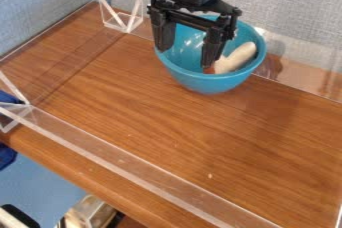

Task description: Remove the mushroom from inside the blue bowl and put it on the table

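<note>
The blue bowl (211, 65) stands on the brown wood-grain table (160, 112) near its far edge. Inside it, on the right side, lies the mushroom (238, 59), its pale stem and orange-brown cap leaning against the inner wall. My gripper (191, 44) hangs over the bowl from above, its black fingers (163, 34) spread wide. One finger reaches down over the left rim and the other dips into the bowl just left of the mushroom. The gripper is open and I see nothing held between its fingers.
Low clear acrylic rails (94, 167) edge the table on all sides, with clear corner braces (123, 17) at the back left. A blue-grey wall rises behind the bowl. Wide bare wood lies in front of and left of the bowl.
</note>
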`<action>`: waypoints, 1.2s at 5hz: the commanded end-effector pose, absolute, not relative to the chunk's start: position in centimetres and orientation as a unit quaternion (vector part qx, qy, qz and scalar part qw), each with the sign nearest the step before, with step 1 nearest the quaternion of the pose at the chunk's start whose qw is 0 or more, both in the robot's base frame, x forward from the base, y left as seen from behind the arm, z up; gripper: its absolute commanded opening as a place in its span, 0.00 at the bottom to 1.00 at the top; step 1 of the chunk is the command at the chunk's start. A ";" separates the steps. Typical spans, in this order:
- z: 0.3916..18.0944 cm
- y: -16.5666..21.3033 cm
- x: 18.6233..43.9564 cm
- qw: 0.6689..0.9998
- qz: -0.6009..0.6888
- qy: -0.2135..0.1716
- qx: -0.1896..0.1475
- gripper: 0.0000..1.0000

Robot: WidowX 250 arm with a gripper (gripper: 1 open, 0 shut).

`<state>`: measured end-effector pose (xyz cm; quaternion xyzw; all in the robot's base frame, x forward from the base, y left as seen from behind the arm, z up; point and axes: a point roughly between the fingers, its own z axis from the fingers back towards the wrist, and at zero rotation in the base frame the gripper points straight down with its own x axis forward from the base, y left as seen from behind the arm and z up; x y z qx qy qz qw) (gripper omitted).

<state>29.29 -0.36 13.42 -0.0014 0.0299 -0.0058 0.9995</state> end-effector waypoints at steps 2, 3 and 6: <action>11.8 0.6 32.3 0.999 -0.042 0.022 0.002 1.00; 11.0 1.5 34.7 0.997 -0.074 0.016 0.008 1.00; 10.7 -0.8 39.2 0.998 -0.057 0.008 0.022 1.00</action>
